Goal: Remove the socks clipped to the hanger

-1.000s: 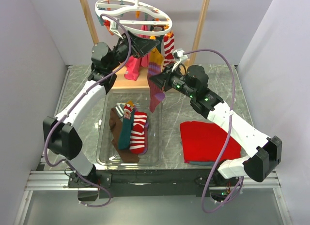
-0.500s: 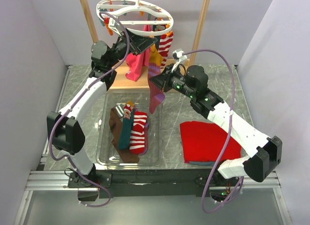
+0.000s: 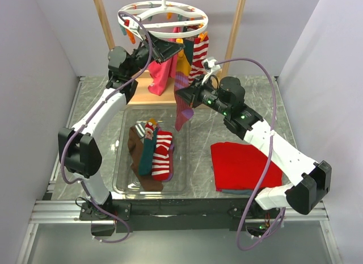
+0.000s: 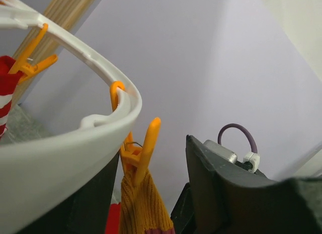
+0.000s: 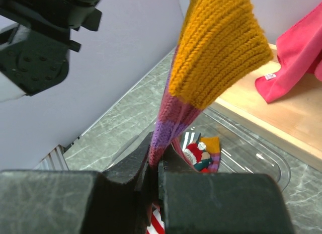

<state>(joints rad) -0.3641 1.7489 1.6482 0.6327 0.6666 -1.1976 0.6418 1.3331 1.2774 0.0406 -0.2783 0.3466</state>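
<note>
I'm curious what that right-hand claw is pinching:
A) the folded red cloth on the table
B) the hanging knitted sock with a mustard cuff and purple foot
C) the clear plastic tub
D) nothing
B: the right gripper is shut on the mustard-and-purple knitted sock, which hangs from an orange plastic clip on the white round hanger.

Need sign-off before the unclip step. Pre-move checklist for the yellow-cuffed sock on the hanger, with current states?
1. Right fingers shut on the yellow-cuffed sock: ok.
2. Orange clip clamped on the sock's cuff: ok.
3. Left fingers standing apart, one on either side of that clip: ok.
4. Left fingers touching the clip's levers: cannot tell.
5. Sock running straight from cuff down to the right fingers: ok.
6. Clear tray has bare floor for the drop: ok.
</note>
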